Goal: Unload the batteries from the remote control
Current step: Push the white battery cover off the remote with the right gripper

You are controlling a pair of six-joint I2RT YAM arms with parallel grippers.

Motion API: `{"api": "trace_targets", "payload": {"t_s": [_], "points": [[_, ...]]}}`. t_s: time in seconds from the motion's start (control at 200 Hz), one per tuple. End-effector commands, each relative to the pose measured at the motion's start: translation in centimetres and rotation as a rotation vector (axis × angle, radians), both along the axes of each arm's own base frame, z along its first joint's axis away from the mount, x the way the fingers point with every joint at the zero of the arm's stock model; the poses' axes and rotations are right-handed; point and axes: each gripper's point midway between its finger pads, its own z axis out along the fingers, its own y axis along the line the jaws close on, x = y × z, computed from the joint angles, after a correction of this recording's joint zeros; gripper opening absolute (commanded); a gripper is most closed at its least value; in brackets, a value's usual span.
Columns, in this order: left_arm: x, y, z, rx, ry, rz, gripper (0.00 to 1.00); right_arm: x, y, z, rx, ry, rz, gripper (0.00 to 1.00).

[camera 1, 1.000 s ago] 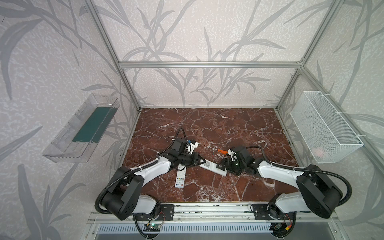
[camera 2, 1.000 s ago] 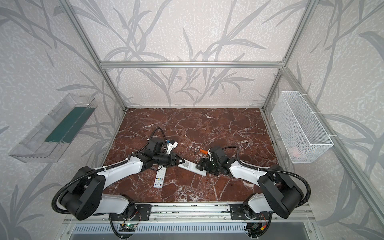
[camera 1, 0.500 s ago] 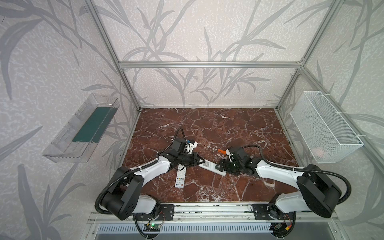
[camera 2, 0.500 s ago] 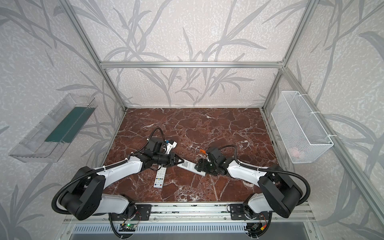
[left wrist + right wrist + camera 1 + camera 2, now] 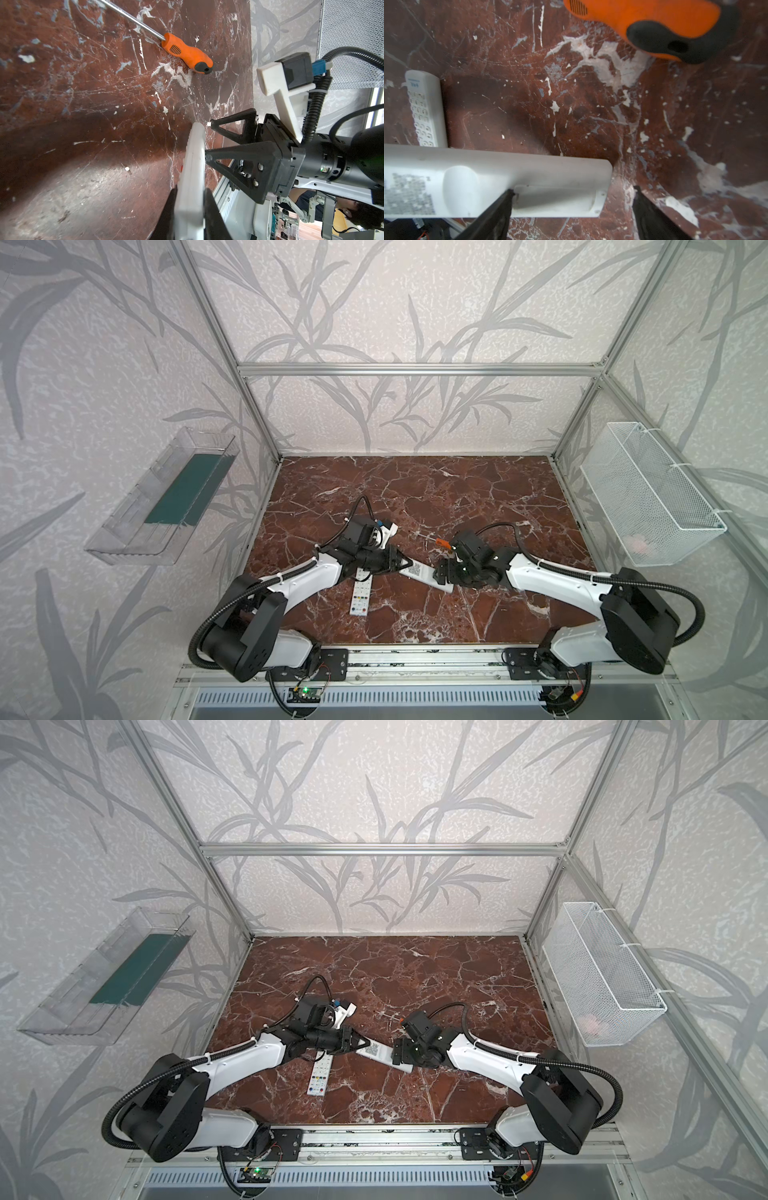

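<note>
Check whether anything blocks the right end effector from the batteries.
Yes: the battery cover on the remote looks closed, so no batteries show. The open right end effector sits at that end; the left end effector grips the other.

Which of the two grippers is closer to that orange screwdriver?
The right. The right gripper sits beside the screwdriver, at one end of the white remote; the left gripper clamps the remote's other end, farther away.

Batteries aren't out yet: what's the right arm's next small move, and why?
Probably press a finger of the right gripper on the battery cover and slide it off. The left gripper clamps the remote, its cover looks closed, and the right jaws stand open at that end.
</note>
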Motion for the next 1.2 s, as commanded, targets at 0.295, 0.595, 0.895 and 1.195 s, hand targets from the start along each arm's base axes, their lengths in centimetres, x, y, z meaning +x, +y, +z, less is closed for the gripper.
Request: {"api": "trace_targets", "payload": {"t_s": [0.295, 0.595, 0.895, 1.195], "points": [[0.3, 0.5, 0.6, 0.060, -0.073, -0.001, 0.06, -3.6, -7.3, 0.4, -0.290, 0.064, -0.008, 0.95], [0.3, 0.8, 0.1, 0.081, -0.063, 0.010, 0.06, -4.3, -10.0, 1.9, -0.281, 0.042, -0.058, 0.98], [0.5, 0.9, -0.6, 0.095, -0.042, 0.025, 0.06, -3.0, -7.9, 4.1, -0.078, -0.048, -0.008, 0.99], [0.9, 1.8, -3.0, 0.153, 0.026, 0.080, 0.11, -1.3, -4.2, 4.4, 0.032, -0.079, 0.100, 0.99]]}}
